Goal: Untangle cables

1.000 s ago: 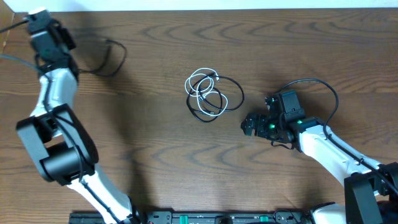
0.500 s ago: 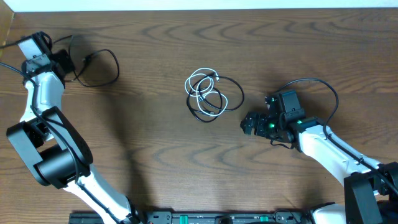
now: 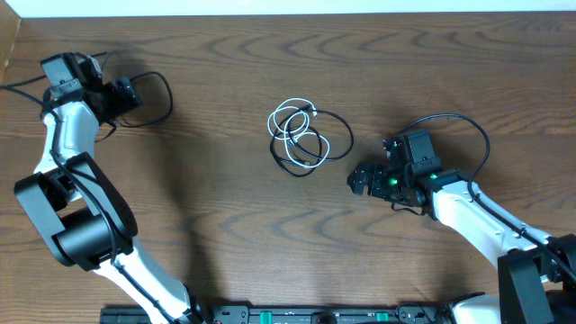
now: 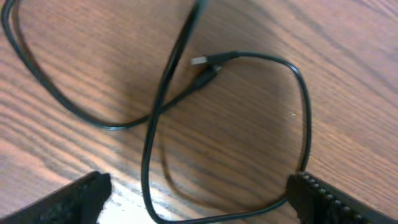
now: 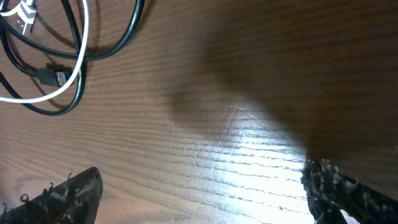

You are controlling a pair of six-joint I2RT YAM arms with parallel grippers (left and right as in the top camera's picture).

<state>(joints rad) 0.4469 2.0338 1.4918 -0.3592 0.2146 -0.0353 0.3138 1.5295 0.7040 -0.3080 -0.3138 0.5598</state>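
Black left end effector [image 3: 124, 94] hanging released, fingers [image 4: 74, 196] wide apart, hovering over lone black cable [image 3: 167, 90] looping on wooden worktop [image 3: 225, 225], upper left of overhead frame. Right end effector [image 3: 362, 180] gaping, grasping nothing. White cable [image 5: 85, 37] and second black cable [image 3: 350, 138] lying coiled together, frame centre.

Wood-grain table [image 3: 225, 225], slight sheen, smooth black cable [image 4: 307, 124] with bare metal plug [image 4: 199, 60], glossy white cable [image 5: 85, 37]
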